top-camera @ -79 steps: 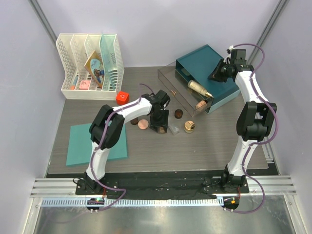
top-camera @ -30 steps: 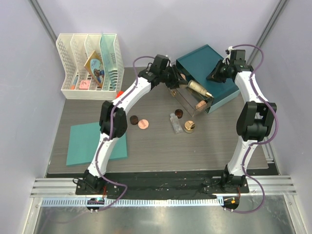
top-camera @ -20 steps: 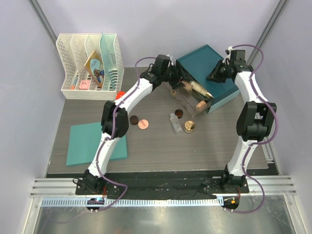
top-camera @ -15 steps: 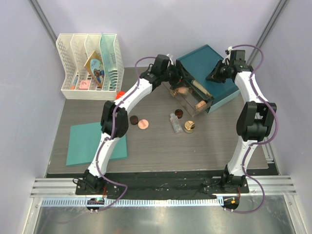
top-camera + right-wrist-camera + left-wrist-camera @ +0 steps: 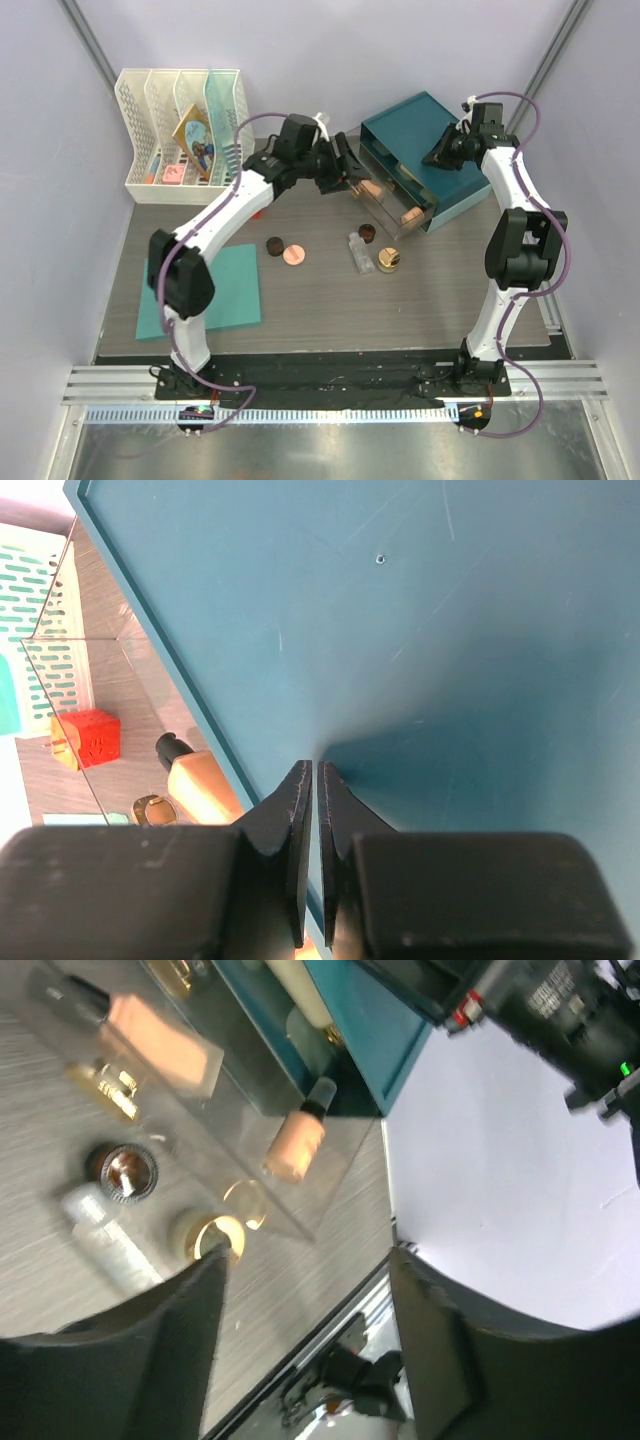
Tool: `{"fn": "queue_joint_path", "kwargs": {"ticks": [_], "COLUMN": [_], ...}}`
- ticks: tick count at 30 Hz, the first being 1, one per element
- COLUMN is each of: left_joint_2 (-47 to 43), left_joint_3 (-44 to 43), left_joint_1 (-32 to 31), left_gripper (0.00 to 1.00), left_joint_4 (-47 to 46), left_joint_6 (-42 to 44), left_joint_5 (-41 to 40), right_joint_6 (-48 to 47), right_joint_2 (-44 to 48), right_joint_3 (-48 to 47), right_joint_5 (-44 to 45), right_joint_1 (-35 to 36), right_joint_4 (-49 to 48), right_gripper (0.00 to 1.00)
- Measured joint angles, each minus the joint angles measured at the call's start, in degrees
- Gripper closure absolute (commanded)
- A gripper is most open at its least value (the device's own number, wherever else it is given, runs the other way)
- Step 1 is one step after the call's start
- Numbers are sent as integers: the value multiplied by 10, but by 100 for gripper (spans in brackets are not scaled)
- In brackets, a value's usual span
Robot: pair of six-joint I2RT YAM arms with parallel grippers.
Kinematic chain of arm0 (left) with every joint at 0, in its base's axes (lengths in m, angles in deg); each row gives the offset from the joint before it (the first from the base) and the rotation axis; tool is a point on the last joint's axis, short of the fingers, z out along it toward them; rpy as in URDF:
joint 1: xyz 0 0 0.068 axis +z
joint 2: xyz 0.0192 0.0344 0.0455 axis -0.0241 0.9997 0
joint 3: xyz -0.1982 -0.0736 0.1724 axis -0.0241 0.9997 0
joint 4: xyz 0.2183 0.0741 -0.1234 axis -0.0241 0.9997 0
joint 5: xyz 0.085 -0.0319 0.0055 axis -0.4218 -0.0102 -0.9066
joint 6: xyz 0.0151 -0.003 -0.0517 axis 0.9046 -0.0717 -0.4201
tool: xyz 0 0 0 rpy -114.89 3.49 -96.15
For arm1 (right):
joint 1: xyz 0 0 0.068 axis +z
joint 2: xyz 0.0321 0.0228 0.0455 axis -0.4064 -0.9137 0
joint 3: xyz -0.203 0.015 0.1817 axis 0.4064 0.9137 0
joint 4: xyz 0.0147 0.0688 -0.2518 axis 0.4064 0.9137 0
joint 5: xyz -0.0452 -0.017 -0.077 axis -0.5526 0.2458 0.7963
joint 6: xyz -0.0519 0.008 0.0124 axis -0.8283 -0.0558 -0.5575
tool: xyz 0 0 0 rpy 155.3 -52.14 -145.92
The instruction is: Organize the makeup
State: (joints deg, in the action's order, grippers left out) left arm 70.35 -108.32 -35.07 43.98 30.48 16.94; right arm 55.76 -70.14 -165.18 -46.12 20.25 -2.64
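My left gripper [image 5: 345, 172] is open and empty, hovering just left of the clear drawer [image 5: 392, 205] pulled out of the teal box [image 5: 415, 125]. Two peach sticks [image 5: 370, 187] [image 5: 410, 213] lie in the drawer. In the left wrist view [image 5: 308, 1258] they show below me [image 5: 160, 1040] [image 5: 295, 1145], with a beige tube [image 5: 298, 988] further in. On the table lie a dark brown jar [image 5: 273, 245], the pink compact [image 5: 292, 254], a second dark jar [image 5: 367, 233], the clear bottle [image 5: 357, 250] and the gold-lidded jar [image 5: 388, 260]. My right gripper [image 5: 445, 150] is shut, tips resting on the box top [image 5: 315, 770].
A white rack [image 5: 185, 120] with a picture card and pink items stands at the back left. A flat teal mat [image 5: 215, 295] lies at the front left. A red cube [image 5: 88, 738] sits by the rack's front right corner.
My left gripper went from the table's middle up to the drawer, left a peach stick in it, and drew back to the left, open. The right arm has not moved.
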Motion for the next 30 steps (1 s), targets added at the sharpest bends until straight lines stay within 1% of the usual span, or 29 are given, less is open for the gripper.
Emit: {"fn": "queue_joint_path", "kwargs": {"ticks": [1,2,5,8,12,15,16,19,23,30], "left_joint_2": [-26,-50,-102,-116,-86,-47,-33,23,71,109], "left_joint_3": [21,42,107,169,219,216,207,159,122,113], "left_joint_1": [-1,-1,-5,-11,-22,-35,-39,-57,-76,-91], "left_gripper": [43,48,56,57,56,52,48,44,44,44], "left_joint_4": [5,8,14,21,44,61,70,93,96,108], "left_joint_6": [8,12,25,26,25,25,26,27,26,26], "left_joint_5": [-7,-12,-26,-35,-48,-55,-57,-61,-63,-70], "right_joint_6": [0,0,0,0,0,0,0,0,0,0], "right_joint_2": [0,0,0,0,0,1,1,2,3,5], "right_joint_3": [0,0,1,2,3,4,4,5,7,9], "right_joint_5": [0,0,0,0,-1,-1,-1,-1,-1,-3], "right_joint_1": [0,0,0,0,0,0,0,0,0,0], "right_joint_4": [0,0,-1,-2,-3,-4,-4,-5,-7,-8], "right_gripper": [87,87,87,87,87,87,87,87,87,87]}}
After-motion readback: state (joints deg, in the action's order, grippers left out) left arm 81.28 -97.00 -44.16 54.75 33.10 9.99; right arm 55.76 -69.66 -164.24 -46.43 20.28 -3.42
